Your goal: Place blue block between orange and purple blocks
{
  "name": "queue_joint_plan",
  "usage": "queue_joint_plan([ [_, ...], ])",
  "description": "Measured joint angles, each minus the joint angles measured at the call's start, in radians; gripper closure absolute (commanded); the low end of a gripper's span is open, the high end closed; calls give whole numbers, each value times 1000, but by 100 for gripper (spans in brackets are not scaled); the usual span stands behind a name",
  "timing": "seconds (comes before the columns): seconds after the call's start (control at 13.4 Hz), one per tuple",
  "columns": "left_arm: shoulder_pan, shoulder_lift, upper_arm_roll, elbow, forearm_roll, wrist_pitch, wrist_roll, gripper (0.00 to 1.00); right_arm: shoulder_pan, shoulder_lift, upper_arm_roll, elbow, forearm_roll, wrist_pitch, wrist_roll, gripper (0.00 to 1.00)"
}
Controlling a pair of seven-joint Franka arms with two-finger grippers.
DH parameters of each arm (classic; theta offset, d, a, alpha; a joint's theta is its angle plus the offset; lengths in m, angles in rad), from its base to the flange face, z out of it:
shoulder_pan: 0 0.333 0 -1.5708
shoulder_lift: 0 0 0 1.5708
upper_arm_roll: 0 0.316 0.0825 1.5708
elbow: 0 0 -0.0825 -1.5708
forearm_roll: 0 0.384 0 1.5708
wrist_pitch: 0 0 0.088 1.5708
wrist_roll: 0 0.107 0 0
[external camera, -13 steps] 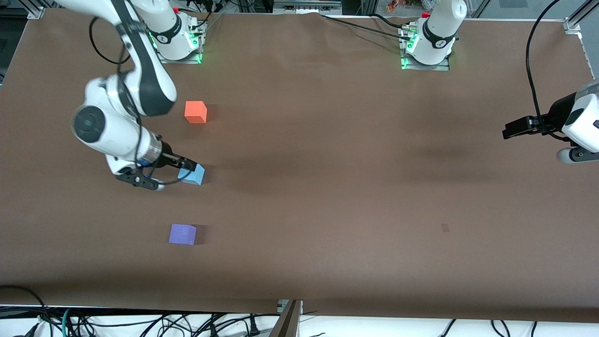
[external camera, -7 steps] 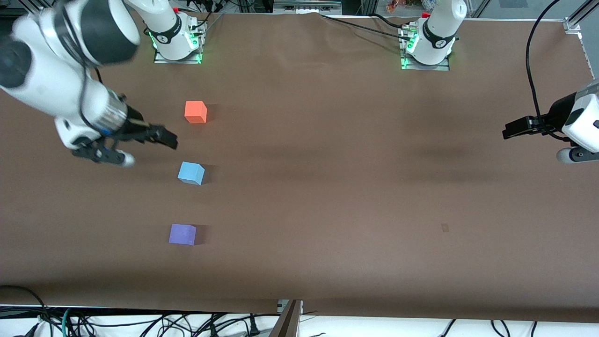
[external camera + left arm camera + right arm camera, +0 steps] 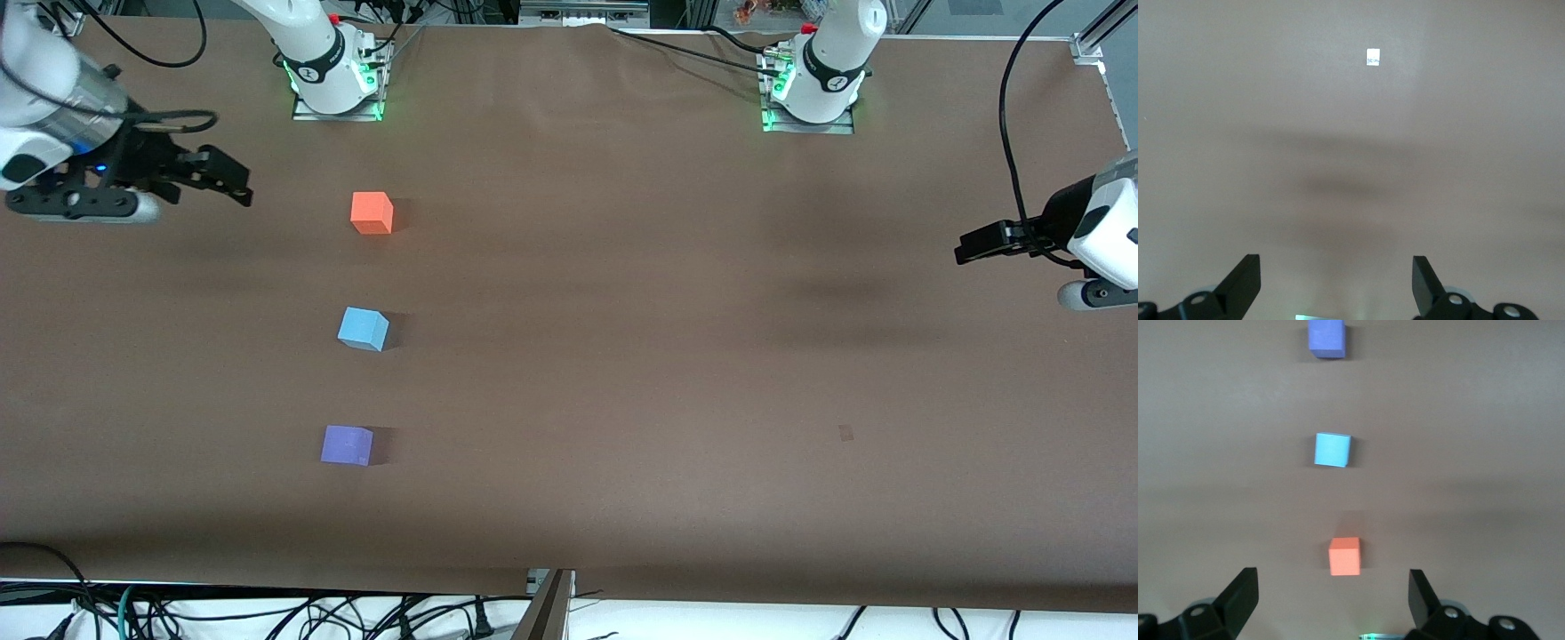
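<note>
Three small cubes lie in a row on the brown table toward the right arm's end. The blue block (image 3: pixel 363 329) (image 3: pixel 1333 449) rests between the orange block (image 3: pixel 372 213) (image 3: pixel 1344 556), which is farther from the front camera, and the purple block (image 3: pixel 347 444) (image 3: pixel 1327 338), which is nearer. My right gripper (image 3: pixel 233 181) (image 3: pixel 1332 583) hangs open and empty over the table's edge region, off to the side of the orange block. The left gripper (image 3: pixel 969 246) (image 3: pixel 1336 263) waits open and empty over the table at the left arm's end.
Both arm bases (image 3: pixel 333 84) (image 3: pixel 813 98) stand at the table's back edge with cables around them. A small pale sticker (image 3: pixel 845 433) (image 3: pixel 1372 57) lies on the cloth toward the left arm's end. Cables hang along the front edge (image 3: pixel 267 613).
The right gripper has lifted away from the blue block and swung toward the table's edge at the right arm's end. The blue block stays where it lay. The left arm has not moved.
</note>
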Motion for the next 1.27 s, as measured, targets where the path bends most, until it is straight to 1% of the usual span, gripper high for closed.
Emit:
queue_joint_plan([
  [0.37, 0, 0, 0, 0, 0, 0, 0, 0, -8, 1, -5, 45, 0, -31, -53, 1],
  [1.12, 0, 0, 0, 0, 0, 0, 0, 0, -6, 18, 3, 62, -1, -40, -87, 0],
  [1.27, 0, 0, 0, 0, 0, 0, 0, 0, -4, 18, 7, 71, -14, -41, -89, 0],
])
